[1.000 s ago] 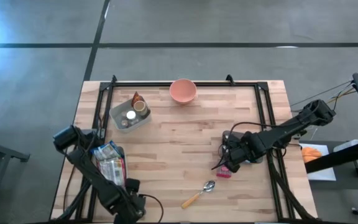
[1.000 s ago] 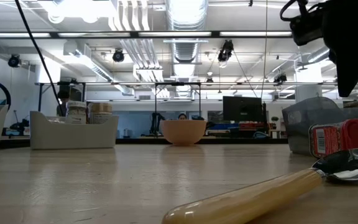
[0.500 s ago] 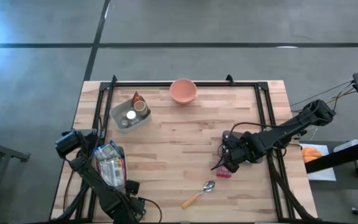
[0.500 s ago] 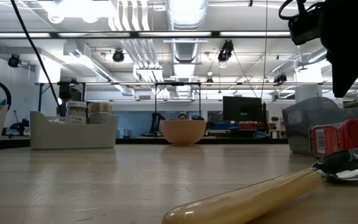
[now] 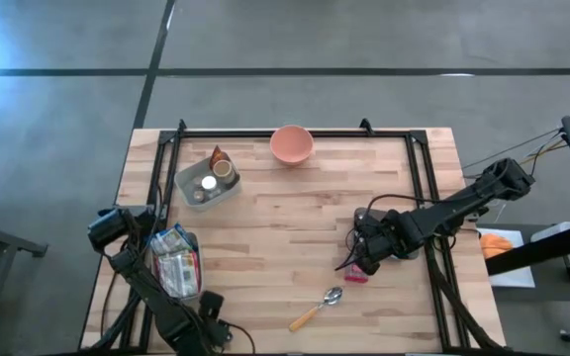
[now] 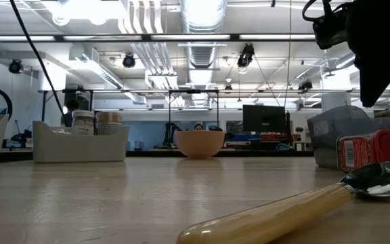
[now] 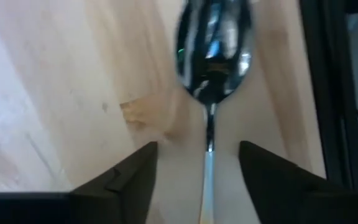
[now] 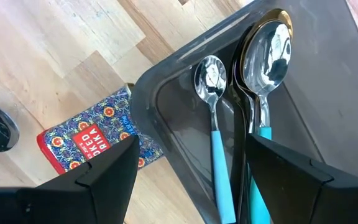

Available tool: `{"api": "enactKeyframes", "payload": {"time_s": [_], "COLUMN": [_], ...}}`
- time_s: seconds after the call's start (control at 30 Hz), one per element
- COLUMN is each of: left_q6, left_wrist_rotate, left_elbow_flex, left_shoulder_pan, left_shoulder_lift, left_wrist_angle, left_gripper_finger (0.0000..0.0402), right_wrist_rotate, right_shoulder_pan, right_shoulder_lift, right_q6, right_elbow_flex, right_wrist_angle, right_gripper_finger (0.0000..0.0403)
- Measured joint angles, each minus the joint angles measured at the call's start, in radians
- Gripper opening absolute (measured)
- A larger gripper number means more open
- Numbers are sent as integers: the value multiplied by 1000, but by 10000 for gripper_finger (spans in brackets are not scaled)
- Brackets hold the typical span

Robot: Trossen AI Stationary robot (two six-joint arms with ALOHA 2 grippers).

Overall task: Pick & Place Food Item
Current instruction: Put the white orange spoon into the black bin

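Narrowing my left gripper [image 7: 197, 149] is the only real change: a second ago its jaws stood wider, and the forearm has crept a little along the table's [image 5: 285, 218] near left edge. The fingers are apart for now, with the thin stem of the cream-handled spoon [image 7: 214, 50] running between them; I can't tell whether either pad touches it. That's cutlery, not food, so my guess is this doesn't advance the pick. My right gripper [image 8: 192, 142] hasn't moved: jaws spread and empty, hanging over the grey tray [image 8: 166, 87] of teal-handled spoons. The likely task item, the red patterned food packet [image 8: 92, 140], lies flat on the wood, touching the tray's outer wall, ungrasped. More packets sit in the bin [image 5: 173, 259] by my left arm. Pink bowl [image 5: 291, 144] at the far edge is empty, probably the drop spot.
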Motion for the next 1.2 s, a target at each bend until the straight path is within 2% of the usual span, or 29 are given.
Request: {"api": "enactKeyframes", "payload": {"time_s": [0.2,0.5,0.87,1.07,1.2], "left_q6": [133,98,17,4,5], "left_wrist_rotate": [-4,-30,-92,-222,-229], "left_elbow_flex": [-3,-2,3,19,22], "left_shoulder_pan": [3,37,65,73,78], "left_shoulder_lift": [1,1,2,-4,-26], "left_wrist_angle": [49,66,87,90,89], "left_gripper_finger": [149,15,2,0,0], "right_wrist_rotate": [0,0,0,0,-1], "right_shoulder_pan": [0,0,0,0,0], "right_shoulder_lift": [0,0,0,0,0], "right_q6": [4,-1,4,2,-26], "right_elbow_flex": [0,0,-2,-2,-2], "right_wrist_angle": [9,54,77,128,179], "right_gripper_finger": [290,290,290,290,290]}}
